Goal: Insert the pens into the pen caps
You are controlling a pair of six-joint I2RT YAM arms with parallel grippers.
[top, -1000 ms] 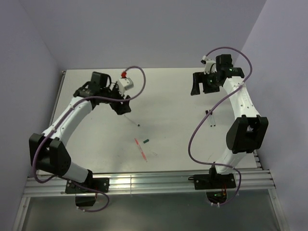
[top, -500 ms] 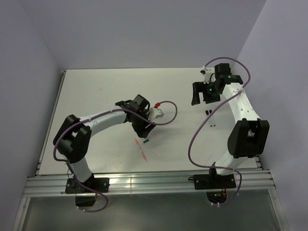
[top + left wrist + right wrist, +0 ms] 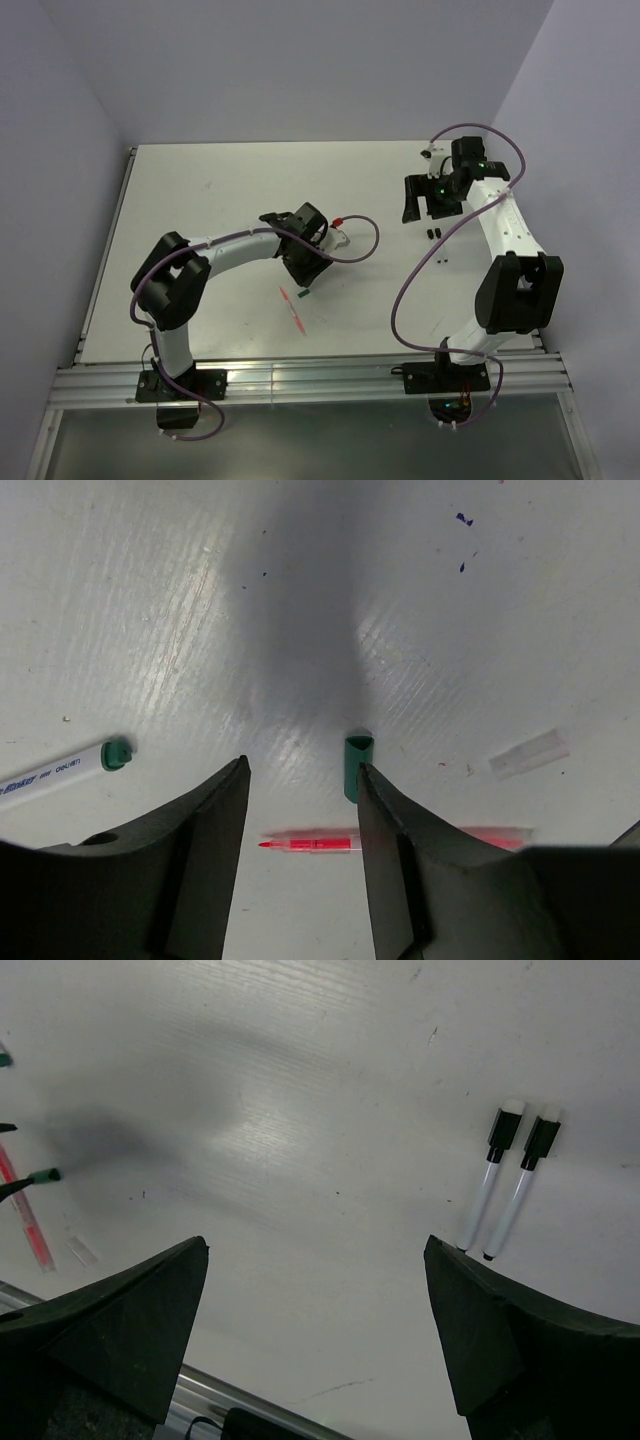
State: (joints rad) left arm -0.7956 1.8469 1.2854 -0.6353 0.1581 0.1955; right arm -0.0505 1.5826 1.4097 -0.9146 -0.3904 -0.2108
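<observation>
Left arm's jaws hover half open and empty, the dark green cap (image 3: 357,768) lying just ahead of them, its long axis pointing away from them, the red pen (image 3: 390,841) crosswise just nearer. Right arm's jaws, wide open and empty, stand well away from the cap

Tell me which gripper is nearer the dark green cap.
Left. The left gripper hangs just over the dark green cap, one finger beside it; the right gripper is far off across the table.

Table (image 3: 200,190): red pen (image 3: 325,842), green cap (image 3: 356,766), clear cap (image 3: 528,754).
</observation>
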